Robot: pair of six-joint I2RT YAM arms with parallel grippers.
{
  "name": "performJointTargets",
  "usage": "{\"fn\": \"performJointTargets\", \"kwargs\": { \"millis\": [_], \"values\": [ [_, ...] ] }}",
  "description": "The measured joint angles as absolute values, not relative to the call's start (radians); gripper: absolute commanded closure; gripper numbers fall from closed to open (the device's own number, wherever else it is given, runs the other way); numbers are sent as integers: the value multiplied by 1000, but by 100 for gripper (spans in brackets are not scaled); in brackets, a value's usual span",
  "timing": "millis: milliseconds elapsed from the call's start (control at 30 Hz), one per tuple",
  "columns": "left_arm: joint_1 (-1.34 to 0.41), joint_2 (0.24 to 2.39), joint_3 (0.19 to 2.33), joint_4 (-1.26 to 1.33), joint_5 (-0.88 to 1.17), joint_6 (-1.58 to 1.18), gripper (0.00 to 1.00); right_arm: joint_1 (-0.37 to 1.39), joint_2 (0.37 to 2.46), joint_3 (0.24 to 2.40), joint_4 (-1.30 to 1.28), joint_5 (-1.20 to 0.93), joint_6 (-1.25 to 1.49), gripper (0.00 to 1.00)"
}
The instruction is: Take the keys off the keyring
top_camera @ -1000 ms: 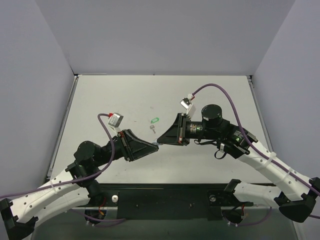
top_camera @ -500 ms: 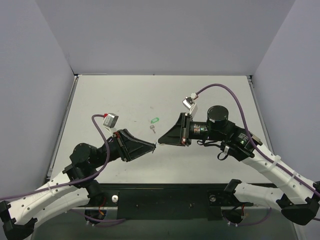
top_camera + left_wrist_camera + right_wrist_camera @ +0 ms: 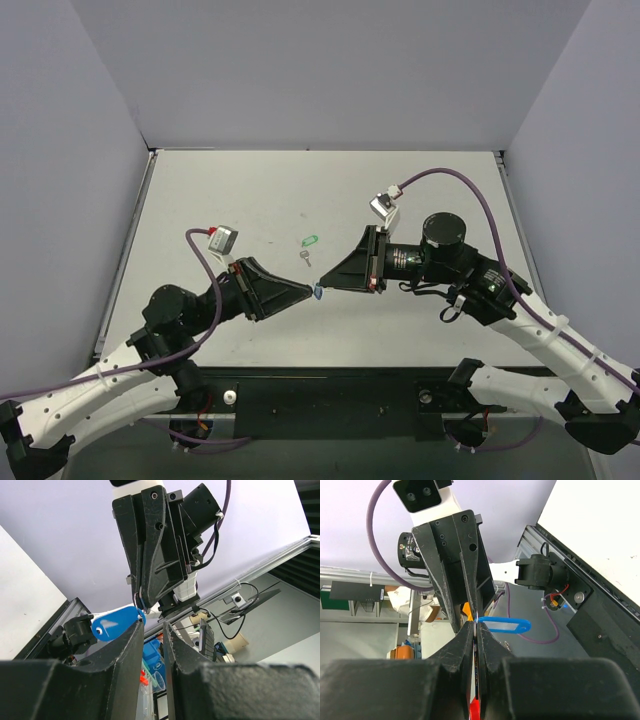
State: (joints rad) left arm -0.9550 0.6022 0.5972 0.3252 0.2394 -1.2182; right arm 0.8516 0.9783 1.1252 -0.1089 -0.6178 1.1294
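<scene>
The blue keyring tag [image 3: 318, 292] hangs in the air between my two gripper tips above the table's front. My right gripper [image 3: 327, 288] is shut on the thin metal at the tag's ring end; in the right wrist view [image 3: 475, 625] the tag [image 3: 507, 625] sticks out sideways from the jaws. In the left wrist view the tag [image 3: 115, 623] lies against the outside of my left finger tip. My left gripper [image 3: 152, 625] stands a little open with nothing in the gap. I cannot make out the tiny silver key; it may be edge-on in the right jaws.
A green tag [image 3: 309, 240] with its own silver key [image 3: 305, 257] lies on the white table [image 3: 220, 200] just behind the gripper tips. Grey walls stand at the left, back and right of the table.
My right arm has shifted slightly to the right. The two gripper tips have come slightly apart, and the blue tag now shows between them. The left arm has shifted only slightly.
</scene>
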Motion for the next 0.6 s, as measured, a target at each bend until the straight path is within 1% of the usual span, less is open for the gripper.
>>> {"fn": "performJointTargets", "kwargs": {
  "millis": [333, 600],
  "values": [
    [-960, 608, 662, 267, 240, -1201, 69, 851, 977, 1130, -141, -599, 1126, 100],
    [-1001, 623, 679, 266, 234, -1192, 69, 851, 978, 1156, -185, -566, 1122, 100]
  ]
}}
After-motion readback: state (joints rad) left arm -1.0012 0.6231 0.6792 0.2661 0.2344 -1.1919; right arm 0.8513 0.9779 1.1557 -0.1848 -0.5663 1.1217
